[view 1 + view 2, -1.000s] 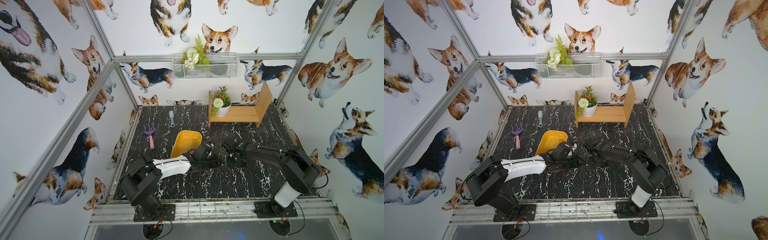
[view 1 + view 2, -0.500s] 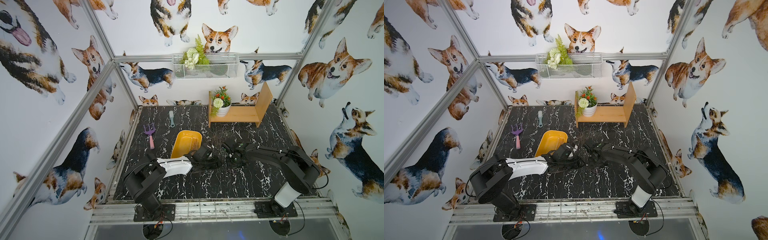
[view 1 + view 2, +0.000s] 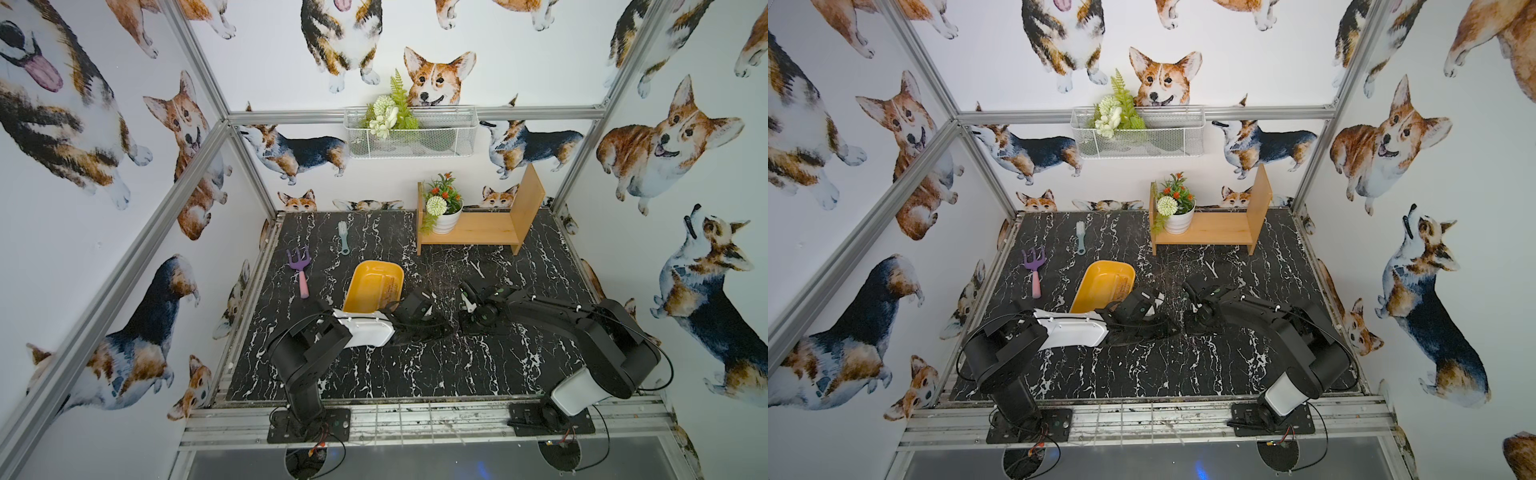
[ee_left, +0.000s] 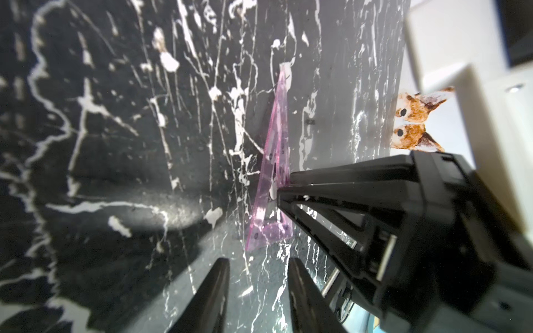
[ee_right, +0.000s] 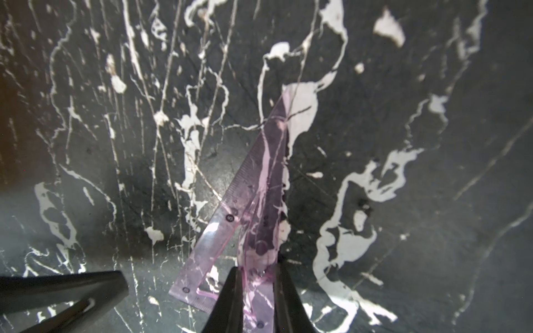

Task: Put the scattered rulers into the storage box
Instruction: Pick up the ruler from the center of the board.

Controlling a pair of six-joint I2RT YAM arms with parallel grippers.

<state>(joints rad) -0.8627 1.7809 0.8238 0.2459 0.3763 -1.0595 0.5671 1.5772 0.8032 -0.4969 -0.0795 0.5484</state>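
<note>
Change: right gripper (image 5: 258, 291) narrowed within the last second, now pinching the pink translucent set square (image 5: 259, 184) at its wide end.
Grip: fingers (image 5: 230, 299) nearly together, one on each face of the thin plastic.
Set square: near the middle of the marble table (image 3: 415, 374), between the storage box (image 3: 365, 264) and the table's right edge; gripped end seemingly tilted up, pointed tip low; too faint to make out in both top views.
Left gripper (image 4: 258, 288): spread, empty, hovering just beside the set square's wide end, close to the right gripper's tips.
Storage box: yellow tray, left of the table's centre, near end hidden under the left arm; contents hard to tell.
Meaning for the task: grasp seemingly secured, so the pick is likely done; hold it about here for the left gripper to take next.
Risk: slick thin plastic, liable to pivot or slip in so narrow a pinch; crowding from the left gripper at the handover.
Undone: set square not yet in the box.
</note>
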